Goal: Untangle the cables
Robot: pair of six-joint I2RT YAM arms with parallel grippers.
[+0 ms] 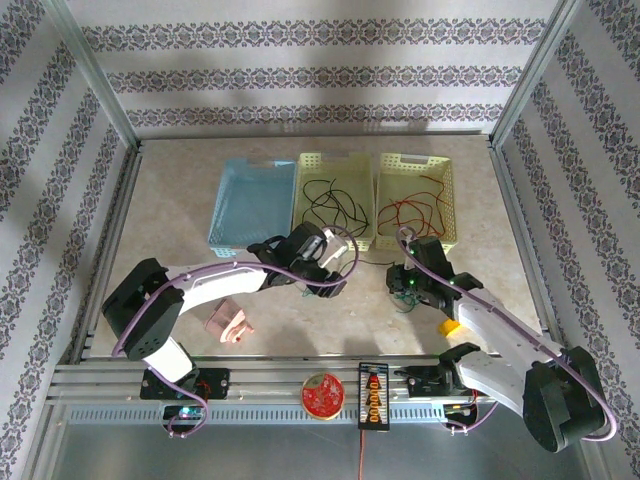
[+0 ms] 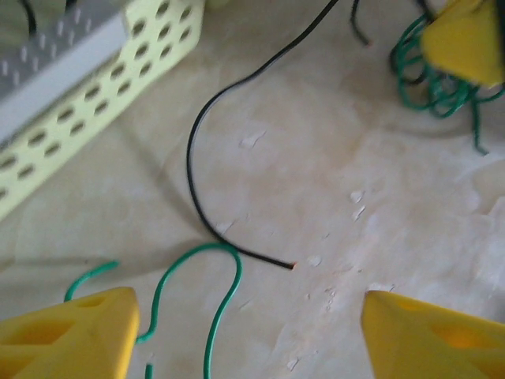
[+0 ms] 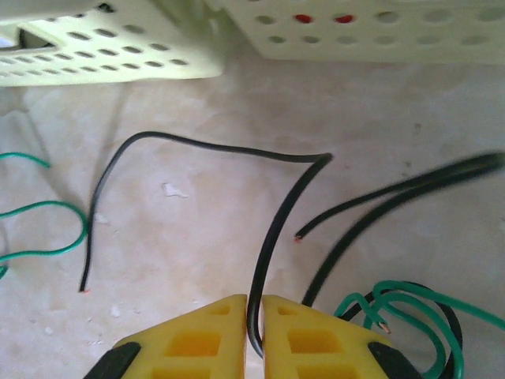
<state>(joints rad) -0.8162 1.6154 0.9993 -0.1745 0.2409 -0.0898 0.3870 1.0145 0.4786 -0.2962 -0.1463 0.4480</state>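
Now | left fingers (image 2: 71,335) spread wide, empty | right fingers (image 3: 209,335) pinching black cable (image 3: 276,209) above surface (image 3: 197,260) | risk: pulling may cinch adjacent green cable (image 3: 410,304) tangle.

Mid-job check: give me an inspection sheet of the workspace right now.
Surface: beige table, scuffed.
Job's things: black cable and green cables loose on table; black cables in middle basket, red cables in right basket.
Clutter: pink object, round red disc, connector strip at near edge.
Grippers: left gripper open over table; right gripper shut on black cable.
Cables: lilac arm cables along the arms.
Surroundings: patterned walls; blue basket at left.
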